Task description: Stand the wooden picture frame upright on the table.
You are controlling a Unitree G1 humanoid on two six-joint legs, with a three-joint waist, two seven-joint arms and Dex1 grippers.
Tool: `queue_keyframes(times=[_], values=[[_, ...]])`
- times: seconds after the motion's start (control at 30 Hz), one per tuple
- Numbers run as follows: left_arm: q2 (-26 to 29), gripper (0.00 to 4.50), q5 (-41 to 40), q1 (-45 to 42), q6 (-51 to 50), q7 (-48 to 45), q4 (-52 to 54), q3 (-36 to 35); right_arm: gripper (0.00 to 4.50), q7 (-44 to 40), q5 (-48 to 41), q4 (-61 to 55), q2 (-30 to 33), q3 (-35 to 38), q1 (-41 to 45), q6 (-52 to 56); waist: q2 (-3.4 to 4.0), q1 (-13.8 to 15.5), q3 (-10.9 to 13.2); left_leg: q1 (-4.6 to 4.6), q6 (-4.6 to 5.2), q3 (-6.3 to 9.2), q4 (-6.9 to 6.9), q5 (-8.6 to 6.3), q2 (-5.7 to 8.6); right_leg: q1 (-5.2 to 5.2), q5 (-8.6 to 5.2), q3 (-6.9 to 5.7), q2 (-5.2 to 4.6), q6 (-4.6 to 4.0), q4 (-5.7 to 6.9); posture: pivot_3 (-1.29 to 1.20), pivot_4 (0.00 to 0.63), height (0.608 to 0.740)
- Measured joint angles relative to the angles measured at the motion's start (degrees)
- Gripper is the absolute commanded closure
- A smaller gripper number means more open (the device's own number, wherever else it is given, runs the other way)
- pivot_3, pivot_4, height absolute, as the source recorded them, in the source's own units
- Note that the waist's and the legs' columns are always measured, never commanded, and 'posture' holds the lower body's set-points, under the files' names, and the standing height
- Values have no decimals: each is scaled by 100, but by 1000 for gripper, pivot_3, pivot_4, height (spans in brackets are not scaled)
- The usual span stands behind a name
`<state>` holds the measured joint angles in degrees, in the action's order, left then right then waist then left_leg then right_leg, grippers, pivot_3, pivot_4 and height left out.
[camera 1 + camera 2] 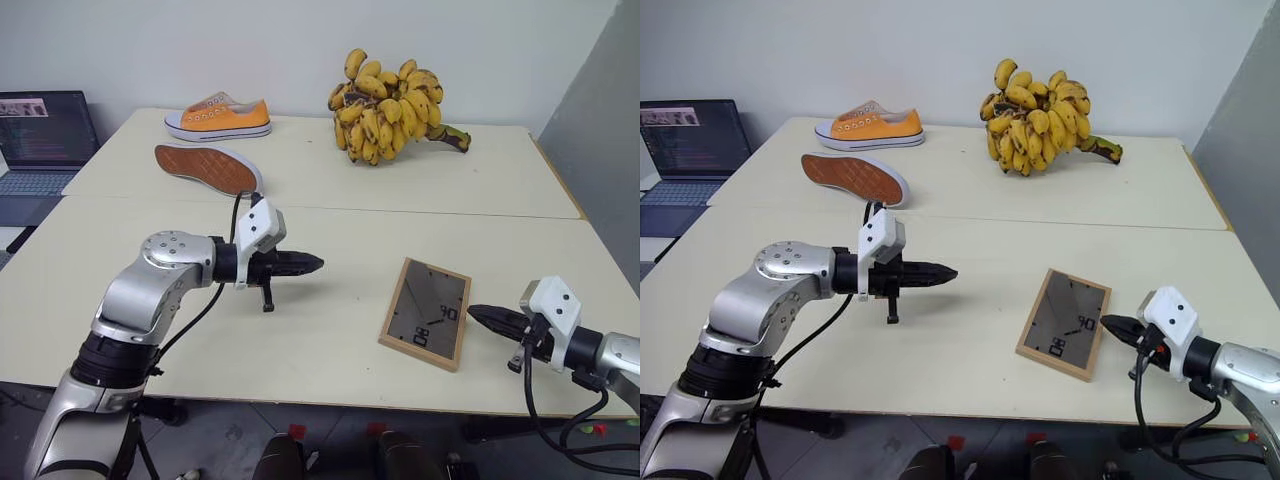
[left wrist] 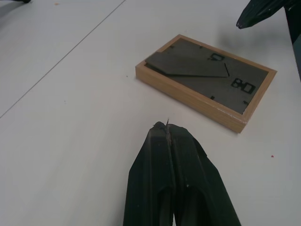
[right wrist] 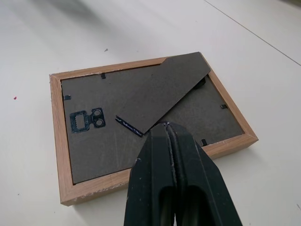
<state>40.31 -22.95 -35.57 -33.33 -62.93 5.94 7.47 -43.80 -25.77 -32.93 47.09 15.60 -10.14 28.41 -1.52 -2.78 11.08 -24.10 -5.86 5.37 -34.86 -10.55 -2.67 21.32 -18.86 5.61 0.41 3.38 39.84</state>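
A: Where is the wooden picture frame (image 1: 426, 313)?

B: I see it flat, back side up, on the near slab of the bench (image 1: 330, 350), between my 2 pincers.

A: And the pincers?

B: Left pincer (image 1: 312, 263) and right pincer (image 1: 478, 315) are both closed and empty.

A big bunch of spotted yellow bananas (image 1: 392, 108) sits at the upper centre. Upper left of it, an orange sneaker (image 1: 219, 117) with a white sole stands upright, and just below it a second sneaker (image 1: 207, 168) lies on its side, brown sole showing. An open laptop (image 1: 42, 140) occupies the far left edge.
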Motion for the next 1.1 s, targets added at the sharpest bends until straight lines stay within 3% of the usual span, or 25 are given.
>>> queue_keyframes(times=[0.1,0.37,0.53,0.67,0.9,1.1], values=[[-124,4500,90,-107,3,37,-140,113,4457,148,82,-63,-24,5,-39,29,0,-2,0,0,0,0,-1,0,0,0,0,0,0,-1,2,0,150,740],[-1338,4500,1100,-1192,-122,1032,-1614,865,4457,1457,1325,183,-272,-140,289,219,-4,88,-3,-8,0,2,-10,0,7,4,5,2,0,1,3,0,150,740],[-1795,4500,1636,-1452,-102,931,-2048,1646,4457,1968,1789,197,-619,-398,430,370,-3,79,-3,-12,0,3,-7,0,7,10,17,1,1,-21,8,0,150,740],[-1796,4500,1895,-1497,-102,556,-2121,2133,4457,2171,1967,212,-816,-504,463,472,-2,72,-3,-9,1,3,-8,1,6,9,16,2,1,-20,12,0,150,740],[-1760,4500,1974,-1531,-11,-57,-2138,2266,4457,2409,2251,475,-1082,-728,522,504,0,80,-4,-8,1,3,-9,1,6,7,16,1,1,-20,12,0,150,740],[-2170,4500,2072,-1787,41,-87,-2440,2269,4457,2518,2449,674,-1214,-947,659,622,1,82,-5,-8,1,2,-9,1,8,7,16,2,0,-20,12,0,150,740]])
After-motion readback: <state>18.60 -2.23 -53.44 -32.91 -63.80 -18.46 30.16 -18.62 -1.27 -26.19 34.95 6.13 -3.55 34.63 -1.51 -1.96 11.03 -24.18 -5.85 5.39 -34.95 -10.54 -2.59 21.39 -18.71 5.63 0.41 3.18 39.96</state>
